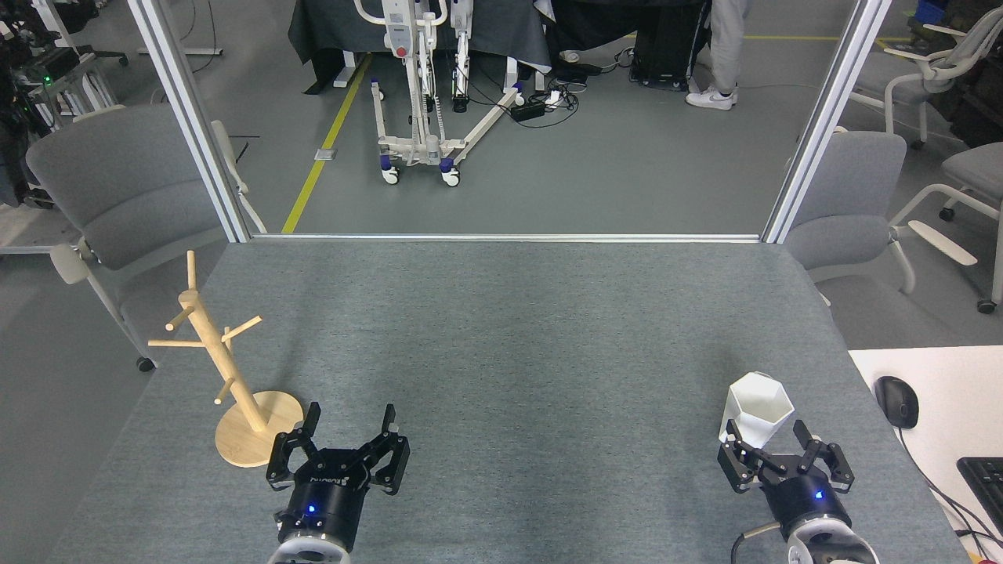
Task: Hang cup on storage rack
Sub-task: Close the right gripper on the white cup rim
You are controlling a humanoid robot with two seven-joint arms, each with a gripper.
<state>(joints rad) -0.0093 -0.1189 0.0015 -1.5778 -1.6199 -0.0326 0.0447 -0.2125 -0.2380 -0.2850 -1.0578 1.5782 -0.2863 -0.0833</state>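
The white faceted cup (755, 409) stands upright near the table's front right corner. My right gripper (766, 432) is open just in front of it, its fingertips reaching the cup's lower sides. The wooden storage rack (222, 363) stands at the table's left edge, its pegs bare and its round base (252, 439) on the felt. My left gripper (349, 417) is open, to the right of the rack's base, with nothing between its fingers.
A grey felt table (501, 352) carries everything. A white desk (940, 392) at the right holds a black mouse (898, 401) and a keyboard (986, 479). Grey chairs (117, 188) stand at both back corners, beyond metal posts (186, 117).
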